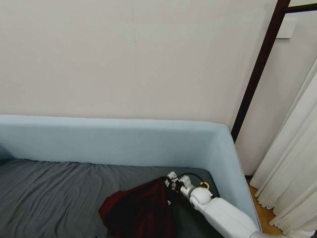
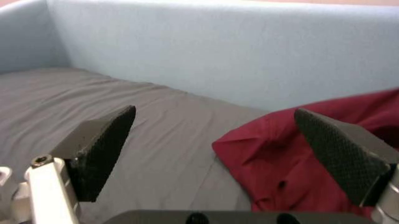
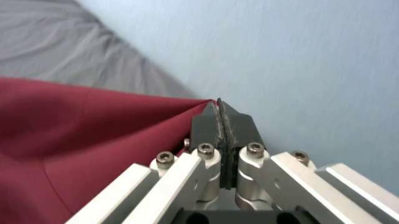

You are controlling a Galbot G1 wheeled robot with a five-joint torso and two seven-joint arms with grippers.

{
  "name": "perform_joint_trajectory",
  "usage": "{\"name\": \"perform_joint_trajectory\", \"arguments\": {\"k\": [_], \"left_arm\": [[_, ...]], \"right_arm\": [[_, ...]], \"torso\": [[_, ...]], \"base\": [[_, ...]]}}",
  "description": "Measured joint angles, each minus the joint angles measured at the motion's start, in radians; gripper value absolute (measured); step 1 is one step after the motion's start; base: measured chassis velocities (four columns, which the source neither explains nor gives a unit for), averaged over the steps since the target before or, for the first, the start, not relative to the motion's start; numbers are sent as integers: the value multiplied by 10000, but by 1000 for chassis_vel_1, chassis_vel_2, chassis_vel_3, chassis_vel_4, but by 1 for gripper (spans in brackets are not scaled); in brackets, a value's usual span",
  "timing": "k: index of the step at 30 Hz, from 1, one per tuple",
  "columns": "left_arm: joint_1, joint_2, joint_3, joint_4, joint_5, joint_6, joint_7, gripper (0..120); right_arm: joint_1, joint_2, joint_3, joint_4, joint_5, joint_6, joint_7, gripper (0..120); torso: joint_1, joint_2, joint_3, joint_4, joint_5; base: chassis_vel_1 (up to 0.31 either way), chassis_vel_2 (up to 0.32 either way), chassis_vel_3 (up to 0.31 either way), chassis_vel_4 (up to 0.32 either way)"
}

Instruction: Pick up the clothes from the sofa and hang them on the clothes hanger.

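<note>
Pinching a corner of the red garment (image 1: 141, 208): the right gripper (image 1: 171, 182) is clamped tight on the fabric, pads pressed together with a fold of cloth between them in the right wrist view (image 3: 219, 116).

Status, my read:
- Grasp: done.
- Lift: barely started. Most of the garment lies bunched on the grey seat cushion (image 1: 49, 193), with one peak drawn up to the gripper.
- Carry and hang: all left to do.

Location: in the head view the garment sits at 5-6 o'clock, at the end of the light blue sofa (image 1: 124, 141) near the arm at 3 o'clock. The right gripper is at 1 o'clock of the heap, close to the backrest.

Orientation: crumpled, so no clean shape. The long axis runs roughly 7 to 1 o'clock, with the pulled corner pointing to 1 o'clock. Can't tell collar from hem.

The left gripper (image 2: 215, 115) is released, with its fingers (image 2: 103, 149) spread wide. It hangs over the seat just beside the garment's edge (image 2: 299, 158), not touching.
</note>
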Motion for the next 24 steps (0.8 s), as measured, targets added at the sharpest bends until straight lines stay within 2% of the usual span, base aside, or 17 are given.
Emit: {"name": "perform_joint_trajectory", "arguments": {"k": [4, 6, 7, 8, 12, 14, 16, 18, 20, 21, 24], "left_arm": [[-30, 46, 3, 55, -10, 8, -1, 100], [-65, 62, 12, 86, -12, 10, 0, 100], [-103, 76, 28, 106, -18, 23, 0, 100], [-103, 76, 28, 106, -18, 23, 0, 100], [-221, 170, 81, 145, -67, 37, 0, 100], [-229, 179, 81, 145, -92, 37, 1, 100], [-241, 201, 81, 135, -162, 36, 0, 100], [-251, 280, 84, 91, -199, 36, 5, 100], [-259, 310, 85, 90, -209, 36, 3, 100], [-318, 416, 115, 117, -256, 47, 8, 100], [-518, 678, 205, 303, -439, 161, 31, 100]], "right_arm": [[297, 412, 143, -674, -314, 194, -19, 0], [315, 532, 177, -807, -374, 213, 109, 7], [297, 542, 192, -812, -438, 208, 220, 15], [297, 542, 192, -812, -438, 208, 220, 15], [-54, -123, -200, -141, -608, 79, 446, 33], [-125, -235, -236, 29, -598, 35, 531, 36], [-363, -627, -214, 694, -341, -191, 839, 45], [-779, -1162, 6, 1929, 284, -659, 1189, 54], [-889, -1272, 75, 2219, 436, -769, 1278, 56], [-1408, -1753, 416, 3404, 1049, -1225, 1638, 63], [-2503, -2633, 1147, 5404, 2121, -1931, 2182, 75]], "torso": [[-1, 0, 0, 1, -2], [0, 0, 1, 2, 1], [0, 0, 0, 1, 1], [0, 0, 0, 1, 1], [-1, 2, 0, -7, 1], [-1, 2, 0, -7, 1], [-1, 1, 0, 2, 2], [0, 1, 0, 2, 2], [-1, 1, 0, -1, 1], [-1, 1, 0, -1, 3], [-3, 2, -2, -4, 4]], "base": [[0, 0, 0, 0], [0, 0, 0, 0], [0, 0, 0, 0], [0, 0, 0, 0], [0, 0, 0, 0], [0, 0, 0, 0], [0, 0, 0, 0], [0, 0, 0, 0], [0, 0, 0, 0], [0, 0, 0, 0], [0, 0, 0, 0]]}}
